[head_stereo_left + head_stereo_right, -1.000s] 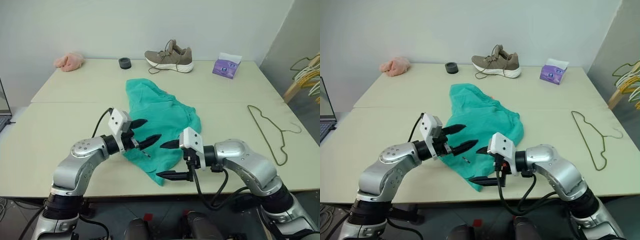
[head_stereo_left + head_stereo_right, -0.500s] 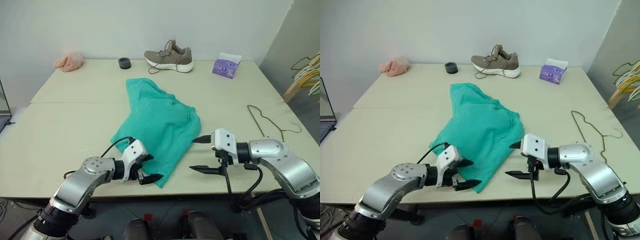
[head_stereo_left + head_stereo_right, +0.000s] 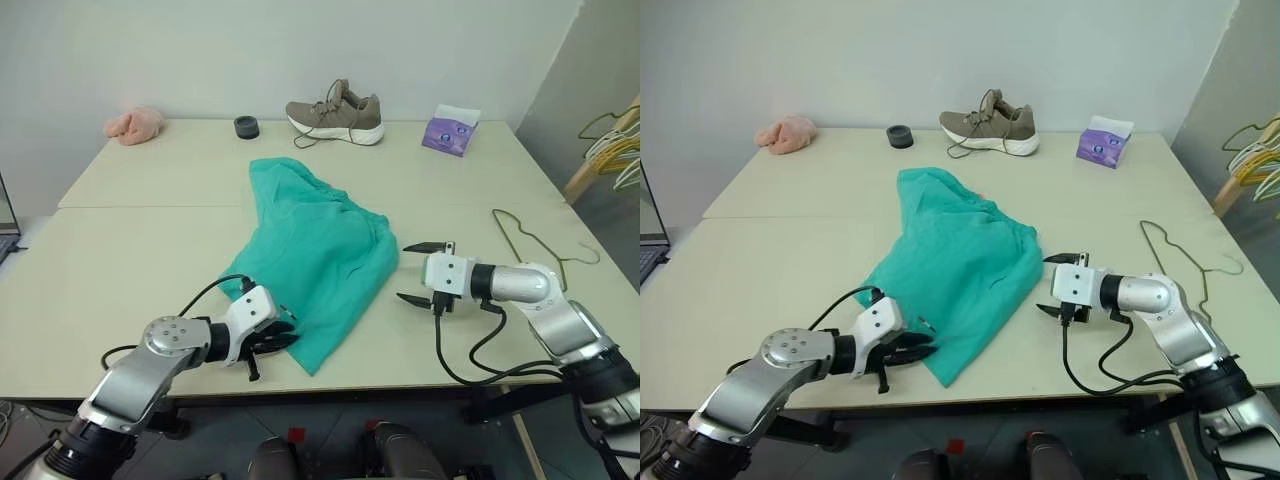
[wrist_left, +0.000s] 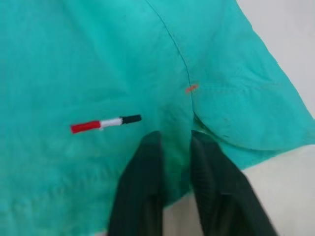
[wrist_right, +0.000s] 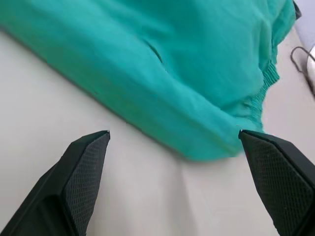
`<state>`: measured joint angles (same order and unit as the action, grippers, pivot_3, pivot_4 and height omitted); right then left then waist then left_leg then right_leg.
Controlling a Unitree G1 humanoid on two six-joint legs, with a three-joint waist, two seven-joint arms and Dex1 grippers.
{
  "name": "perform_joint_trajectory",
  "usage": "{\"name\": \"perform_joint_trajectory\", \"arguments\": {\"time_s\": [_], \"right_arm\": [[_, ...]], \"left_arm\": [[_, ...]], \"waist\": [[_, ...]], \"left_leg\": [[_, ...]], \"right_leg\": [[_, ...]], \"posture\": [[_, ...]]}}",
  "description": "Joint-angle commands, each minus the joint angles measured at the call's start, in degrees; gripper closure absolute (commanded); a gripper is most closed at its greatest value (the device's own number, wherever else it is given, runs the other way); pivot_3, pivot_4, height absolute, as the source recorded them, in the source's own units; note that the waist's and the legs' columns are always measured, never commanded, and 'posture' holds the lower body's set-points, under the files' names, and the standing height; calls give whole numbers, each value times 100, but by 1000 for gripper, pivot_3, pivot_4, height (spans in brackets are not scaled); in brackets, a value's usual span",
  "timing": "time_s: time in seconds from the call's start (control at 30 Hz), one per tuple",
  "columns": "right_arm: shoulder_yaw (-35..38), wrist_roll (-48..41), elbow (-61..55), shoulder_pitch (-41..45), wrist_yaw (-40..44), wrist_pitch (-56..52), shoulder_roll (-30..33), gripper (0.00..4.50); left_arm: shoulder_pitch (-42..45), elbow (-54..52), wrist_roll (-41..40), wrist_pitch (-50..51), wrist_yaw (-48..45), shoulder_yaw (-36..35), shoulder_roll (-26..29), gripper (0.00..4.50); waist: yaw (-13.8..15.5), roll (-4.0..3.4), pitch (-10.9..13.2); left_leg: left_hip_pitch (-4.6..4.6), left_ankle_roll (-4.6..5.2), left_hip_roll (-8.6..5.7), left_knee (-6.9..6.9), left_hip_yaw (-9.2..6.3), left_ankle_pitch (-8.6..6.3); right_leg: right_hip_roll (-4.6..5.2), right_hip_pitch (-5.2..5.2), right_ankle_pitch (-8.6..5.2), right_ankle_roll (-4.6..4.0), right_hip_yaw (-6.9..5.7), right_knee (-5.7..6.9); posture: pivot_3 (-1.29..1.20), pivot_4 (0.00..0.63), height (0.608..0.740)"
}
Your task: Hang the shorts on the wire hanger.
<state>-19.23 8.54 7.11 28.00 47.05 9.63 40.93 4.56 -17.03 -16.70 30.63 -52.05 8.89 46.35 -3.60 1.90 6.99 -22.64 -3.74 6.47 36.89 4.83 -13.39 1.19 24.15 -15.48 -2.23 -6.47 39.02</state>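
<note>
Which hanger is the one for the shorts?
Look at the big pale table, then at the green shorts in its middle. On the table's right side lies one thin olive wire hanger, flat and alone, unlike the bunch of hangers hanging beyond the table's edge.

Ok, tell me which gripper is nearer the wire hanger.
Right. The right gripper sits between the shorts and the wire hanger; the left gripper is at the shorts' far side.

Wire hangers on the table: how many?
1: the olive wire hanger lies flat near the table's right edge, right of the shorts. More hangers bunch off-table at far right; some may be hidden.
</note>
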Motion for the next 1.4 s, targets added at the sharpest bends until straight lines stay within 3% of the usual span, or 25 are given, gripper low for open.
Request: {"name": "perform_joint_trajectory", "arguments": {"time_s": [0.03, 0.27, 0.5, 0.63, 0.87, 0.97, 1.13, 1.27, 1.4], "right_arm": [[-297, 930, 1081, 644, -675, 1269, -209, 0], [-1042, 2447, 3474, 1989, -2314, 2566, -1022, 0], [-1422, 3083, 4757, 2850, -3299, 2933, -1863, 0], [-1324, 2933, 5009, 3038, -3319, 3106, -2052, 951], [-745, 1795, 4323, 2822, -2162, 3320, -1816, 3428], [-493, 1109, 3380, 2439, -1266, 3099, -1345, 4455], [-261, 17, 1592, 1701, 321, 2079, -557, 4487], [-41, -1329, -477, 972, 1754, 140, 329, 4487], [263, -2374, -1922, 611, 2268, -1693, 922, 4487]], "left_arm": [[-137, 62, -76, -10, -128, -325, 182, 4467], [-305, 96, -254, -19, -257, -804, 286, 4467], [-397, 165, -367, -42, -338, -1225, 338, 4467], [-410, 278, -340, -155, -287, -1402, 297, 4500], [-137, 611, -252, -557, -47, -1498, 28, 4500], [91, 794, -168, -784, -29, -1376, -122, 4500], [330, 991, -111, -962, -199, -1248, -159, 4500], [469, 844, -455, -731, -1037, -1193, 249, 4500], [716, 674, -926, -297, -1610, -1302, 639, 4500]], "waist": [[-8, -1, 1], [-53, -2, 1], [-94, -2, 0], [-53, -3, -1], [32, -4, -1], [75, -4, -2], [106, -4, -2], [84, -7, 0], [32, -8, 0]], "left_leg": [[-1, 0, -1, -1, 1, 0], [1, -1, 1, -1, 9, 1], [8, -6, 2, 0, 26, 0], [8, -8, 1, 0, 31, -1], [12, -8, 1, 1, 40, -1], [12, -8, 2, 2, 39, -2], [11, -7, 1, 3, 44, -2], [15, -7, 2, 2, 44, -3], [16, -8, 6, 3, 42, -4]], "right_leg": [[0, 1, 0, 0, 0, 1], [-1, 4, 2, -2, 13, 7], [2, 6, 5, -5, 36, 12], [5, 6, 6, -6, 40, 11], [5, 6, 10, -12, 46, 14], [5, 5, 11, -13, 45, 14], [5, 4, 11, -11, 45, 9], [0, 5, 6, -4, 44, 9], [-3, 8, 6, -4, 40, 12]], "posture": [[-91, 86, 740], [-76, 79, 740], [-51, 74, 740], [-42, 72, 740], [-52, 70, 740], [-68, 72, 740], [-94, 78, 740], [-113, 78, 740], [-116, 75, 740]]}}
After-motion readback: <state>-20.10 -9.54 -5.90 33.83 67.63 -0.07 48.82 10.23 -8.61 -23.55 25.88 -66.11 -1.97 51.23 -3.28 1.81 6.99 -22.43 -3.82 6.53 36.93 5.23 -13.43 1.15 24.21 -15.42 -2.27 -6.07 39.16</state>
